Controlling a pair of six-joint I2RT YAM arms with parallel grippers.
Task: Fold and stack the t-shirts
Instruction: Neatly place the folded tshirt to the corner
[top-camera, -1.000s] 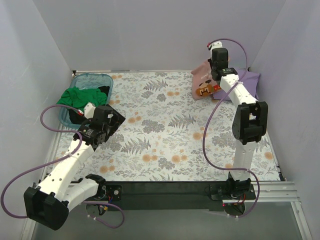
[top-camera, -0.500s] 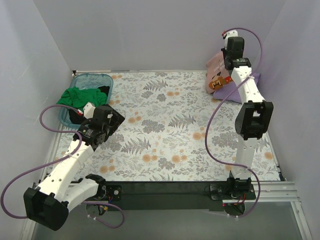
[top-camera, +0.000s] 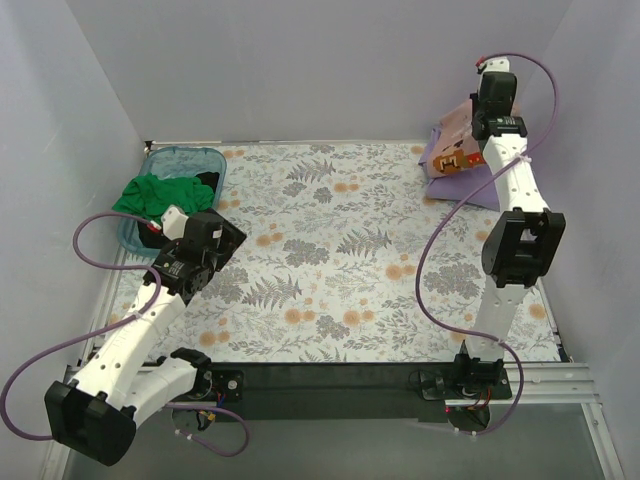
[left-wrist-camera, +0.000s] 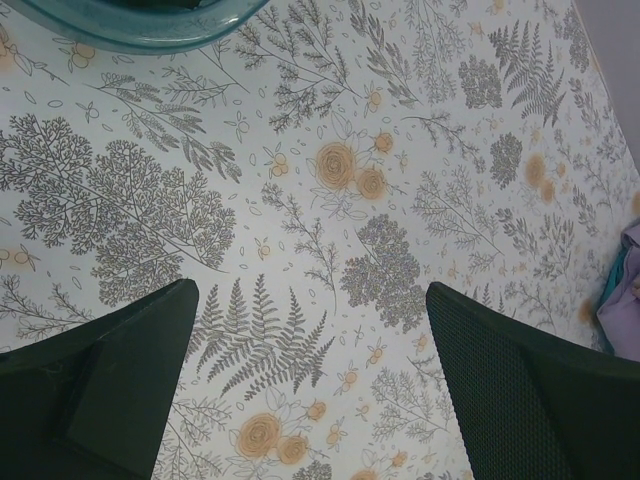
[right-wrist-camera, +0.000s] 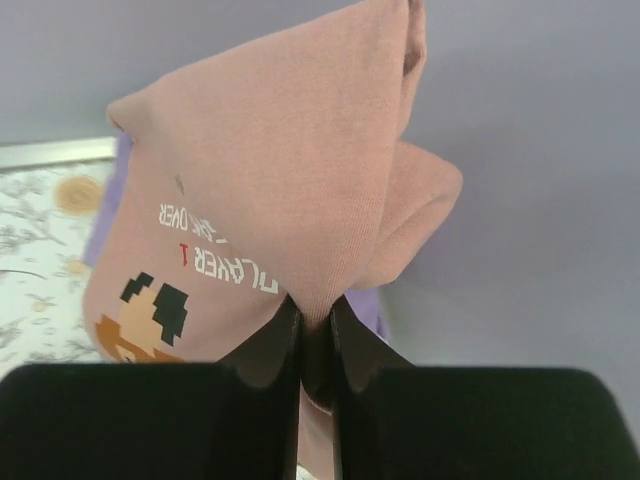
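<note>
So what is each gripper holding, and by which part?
The right gripper pinches a bunched fold of the salmon-pink t-shirt, beside its print. The left gripper is open, holding nothing.

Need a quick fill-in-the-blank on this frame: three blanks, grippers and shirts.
1. The right gripper is ____ on the salmon-pink t-shirt.
2. The left gripper hangs ____ over the floral table cover.
3. The green t-shirt drapes over the teal tub on the ____ arm's side.
Missing words: shut; open; left.
</note>
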